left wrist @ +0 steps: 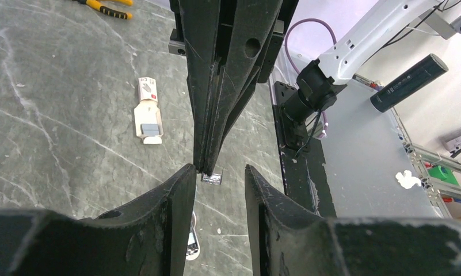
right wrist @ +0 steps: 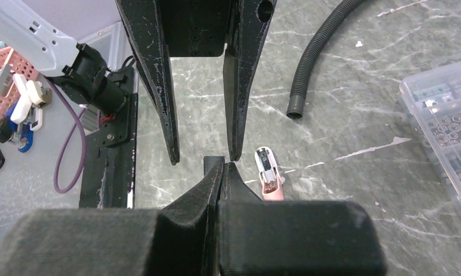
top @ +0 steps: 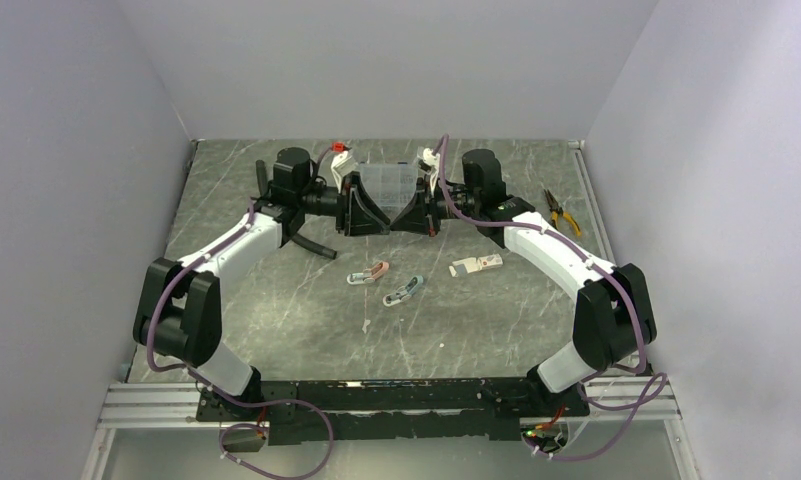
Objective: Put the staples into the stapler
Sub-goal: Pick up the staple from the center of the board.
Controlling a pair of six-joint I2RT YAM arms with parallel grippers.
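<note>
Not loaded yet: right fingers (left wrist: 213, 115) pinch the staples (left wrist: 212, 179) mid-air, left fingers (left wrist: 173, 198) open either side, pink stapler (top: 376, 270) untouched mid-surface (top: 276, 320).

grey table (top: 276, 325), pink stapler (top: 369, 272), carton (top: 475, 265), pliers (top: 562, 211)

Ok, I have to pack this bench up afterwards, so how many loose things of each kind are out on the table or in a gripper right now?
Mini staplers: 2, one pink, one teal
Staple strip: 1, pinched in the right gripper
White carton: 1
Pliers: 1
Clear compartment box: 1
Black ribbed hose: 1
Total: 7
</note>
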